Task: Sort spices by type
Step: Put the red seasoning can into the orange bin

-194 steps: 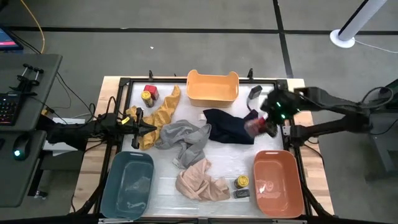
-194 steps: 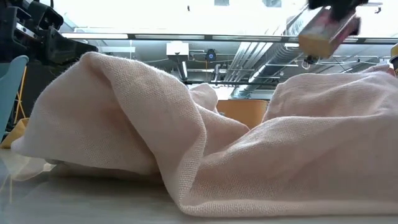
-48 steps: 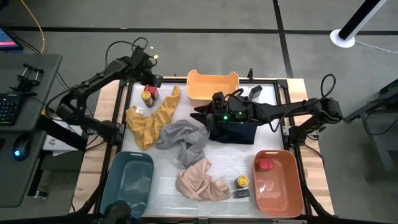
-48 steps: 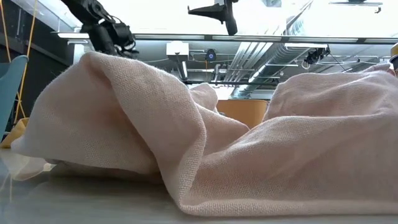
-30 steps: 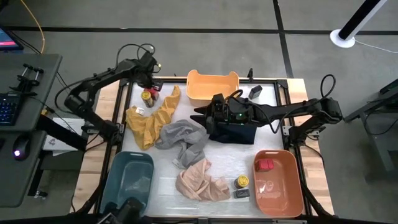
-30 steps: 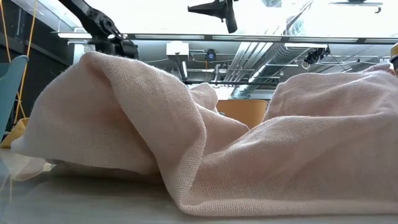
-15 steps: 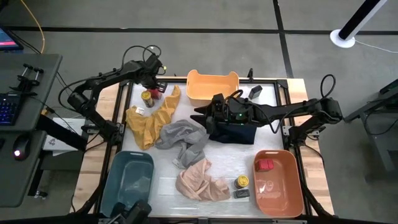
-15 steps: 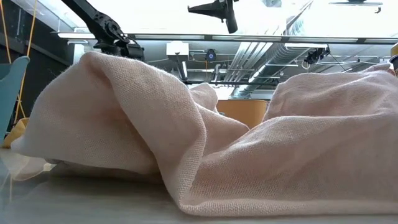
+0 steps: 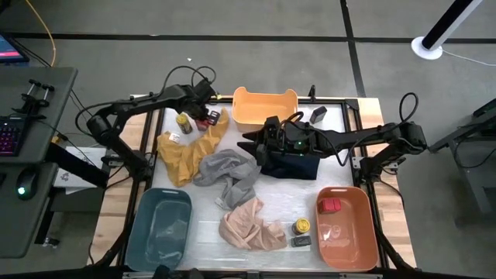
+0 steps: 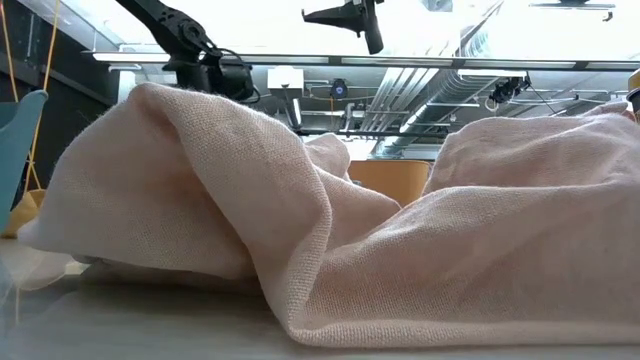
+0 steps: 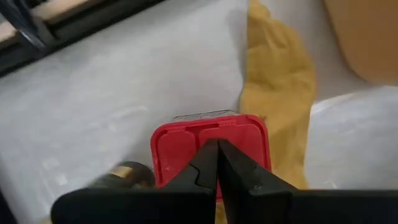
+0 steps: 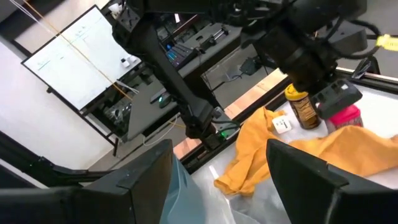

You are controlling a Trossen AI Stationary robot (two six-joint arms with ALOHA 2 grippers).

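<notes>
Red tin [image 11: 210, 155] sits at the table's far-left corner, beside the yellow-lidded jar [image 9: 184, 122] and mustard cloth [image 9: 186, 147], right under the left gripper [image 11: 216, 163], whose fingers are pressed together over its lid; the right gripper [image 9: 249, 143] hovers spread, mid-table

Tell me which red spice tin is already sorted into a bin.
The red tin lying in the salmon bin at the table's right front. The other red tin sits outside any bin, under the left gripper.
</notes>
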